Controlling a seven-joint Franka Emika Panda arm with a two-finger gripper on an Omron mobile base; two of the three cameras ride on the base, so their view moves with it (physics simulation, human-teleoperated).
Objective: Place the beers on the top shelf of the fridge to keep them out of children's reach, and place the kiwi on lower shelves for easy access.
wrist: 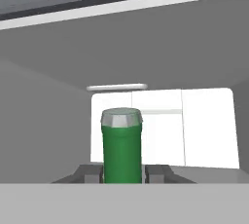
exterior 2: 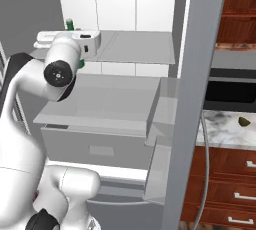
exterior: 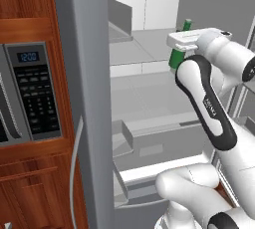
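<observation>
— One green bottle (wrist: 121, 145) sits between the two dark fingertips (wrist: 88, 173) in the hand view, its silver-grey cap level with the pale back wall of the fridge (exterior: 89, 98). Do you see it from the base as well?

— Yes. In the left base view the same bottle (exterior: 178, 49) stands upright at the white hand, its slim neck poking up behind the wrist. In the right base view its green top (exterior 2: 70, 23) shows above the hand and a bit of its lower body below it.

— How is the gripper (wrist: 121, 173) standing?

— Clamped on the bottle's body, one finger on each side, both touching the glass. The hand is held level and reaches into the open fridge at the height of the top shelf (exterior 2: 135, 46).

— Is the bottle resting on that shelf?

— I cannot tell; the hand and forearm hide its base in both base views, and the hand view cuts it off below the fingers.

— And the kiwi (exterior 2: 244, 121)?

— It lies on the marbled counter (exterior 2: 225, 131) to the right of the fridge's open door, well apart from the arm, under a dark recess.

— What lies below the top shelf?

— A wider pale grey shelf (exterior 2: 105, 99), then a grey-fronted drawer (exterior 2: 95, 146). On the far left of the left base view a black oven (exterior: 30, 93) with a lit display sits in the wooden cabinetry.
</observation>
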